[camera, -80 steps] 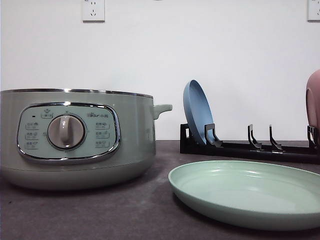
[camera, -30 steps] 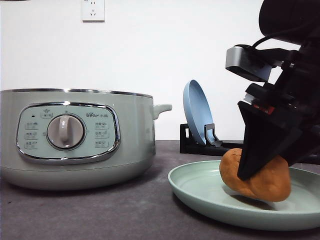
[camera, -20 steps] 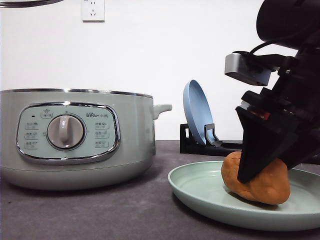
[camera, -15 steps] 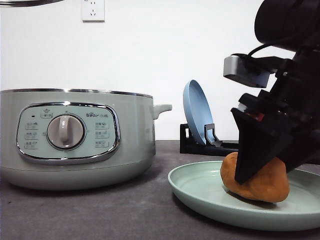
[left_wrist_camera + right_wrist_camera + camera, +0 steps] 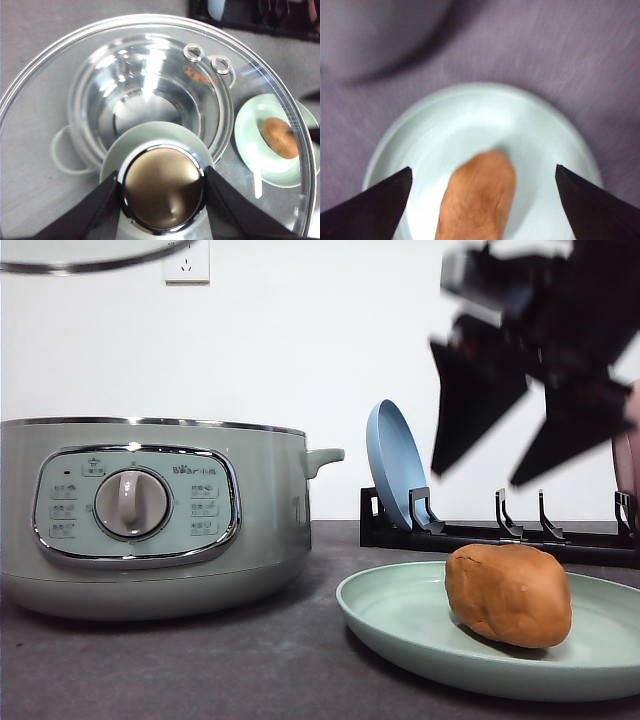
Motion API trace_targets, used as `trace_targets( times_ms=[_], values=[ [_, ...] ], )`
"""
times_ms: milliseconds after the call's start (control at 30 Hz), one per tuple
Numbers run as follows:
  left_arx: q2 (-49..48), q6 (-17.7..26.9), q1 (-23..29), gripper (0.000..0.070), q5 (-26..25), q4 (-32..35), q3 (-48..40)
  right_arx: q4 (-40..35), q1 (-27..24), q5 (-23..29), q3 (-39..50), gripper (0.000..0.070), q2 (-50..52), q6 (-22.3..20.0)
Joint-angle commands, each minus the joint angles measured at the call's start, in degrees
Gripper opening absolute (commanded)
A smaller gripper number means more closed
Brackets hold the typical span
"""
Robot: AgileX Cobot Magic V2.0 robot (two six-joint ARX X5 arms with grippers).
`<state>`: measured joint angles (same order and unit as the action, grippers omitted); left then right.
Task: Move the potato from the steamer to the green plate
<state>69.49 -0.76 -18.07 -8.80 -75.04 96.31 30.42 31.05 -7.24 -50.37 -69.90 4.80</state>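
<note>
Right gripper (image 5: 520, 435) fingers spread, empty, above potato (image 5: 508, 594) | left gripper (image 5: 162, 192) clamped on lid knob (image 5: 162, 189) | potato rests free on green plate (image 5: 400, 625) | risk: lid (image 5: 65, 75) slips over open steamer (image 5: 270, 520) if grip loosens

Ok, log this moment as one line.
potato: on green plate | right tool: open, above | left tool: holding lid knob

right gripper (image 5: 512, 440) blurred, green plate (image 5: 400, 625) — edge-cropped
</note>
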Motion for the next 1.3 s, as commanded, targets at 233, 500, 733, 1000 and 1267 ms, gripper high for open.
trace_targets(
  times_ms=[233, 500, 733, 1000, 1267],
  values=[
    [7.8, 2.0, -2.2, 0.0003, -0.2, 7.3, 1.7, 5.9, 0.2, 1.5, -9.1, 0.0582, 6.4, 0.2],
    [14.8, 3.8, -3.0, 0.0003, -0.2, 9.9, 1.7, 6.2, 0.2, 1.5, -12.0, 0.0582, 12.3, 0.1],
    [19.1, 4.5, -3.1, 0.0003, -0.2, 12.3, 1.7, 7.3, 0.2, 1.6, -12.0, 0.0582, 15.3, -0.1],
    [22.6, 5.2, -3.3, 0.0003, 0.0, 12.8, 1.7, 7.4, 0.2, 2.8, -12.0, 0.0582, 16.1, -0.8],
    [24.6, 5.9, -3.3, 0.0003, 0.2, 12.9, 1.7, 7.4, 0.2, 2.9, -12.0, 0.0582, 16.1, -1.0]
  ],
)
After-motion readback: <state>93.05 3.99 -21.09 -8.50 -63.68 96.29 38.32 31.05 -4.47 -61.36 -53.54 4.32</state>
